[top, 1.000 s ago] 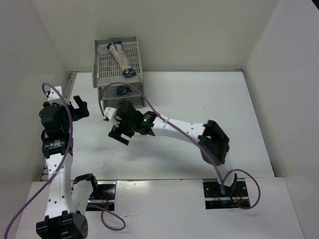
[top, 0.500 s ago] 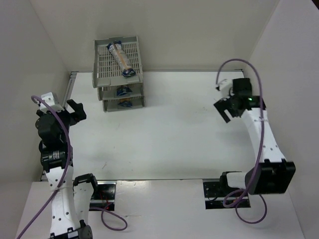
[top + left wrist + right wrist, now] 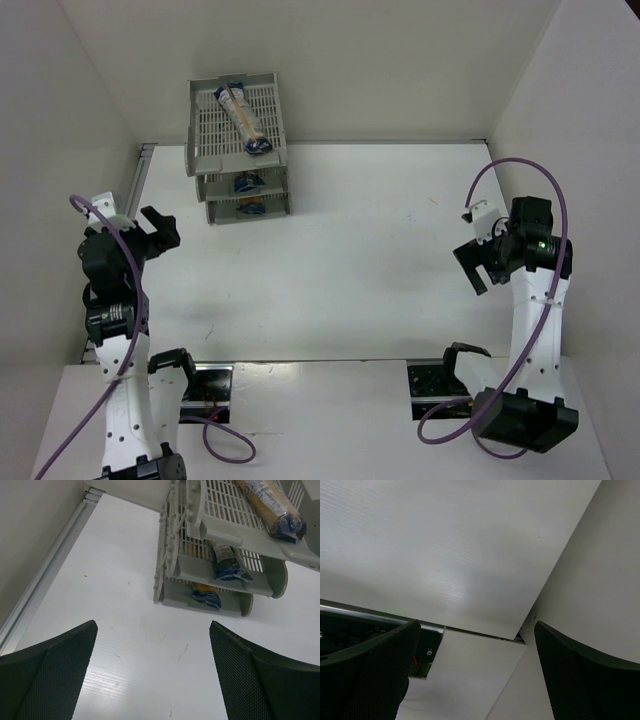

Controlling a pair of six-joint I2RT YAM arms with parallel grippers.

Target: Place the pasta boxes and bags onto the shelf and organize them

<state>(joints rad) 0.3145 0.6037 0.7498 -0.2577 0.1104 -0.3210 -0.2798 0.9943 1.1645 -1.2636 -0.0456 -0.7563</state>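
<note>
1. A metal rail [image 3: 50, 575] lines the left edge of the counter [image 3: 350, 250], hard against the left wall.
2. The left tool [image 3: 155, 225] hangs above the counter's left edge, near that wall. Its wrist view shows the jaws spread wide with nothing between them, only bare counter below.
3. The shelf [image 3: 205, 130] stands at the far left corner of the counter, its back close to the rear wall, ahead of the left tool and slightly to its right, well apart from it. A strip of open counter runs between the shelf's left side and the rail.
4. One pasta bag [image 3: 245, 118] lies lengthwise and slightly slanted on the top tray, its dark blue end near the front lip. A second bag [image 3: 227, 562] lies in the middle tray, and a third bag [image 3: 205, 595] in the bottom tray; only their blue front ends show clearly.
5. To the right of the shelf the counter is a broad open white surface that reaches the rear wall and the right wall.
6. The right tool [image 3: 478, 262] hovers over the right side of the counter, near the right wall and far from the shelf and the bags. Its jaws are also wide apart and hold nothing; its wrist camera sees the counter's near edge and right-hand corner.
</note>
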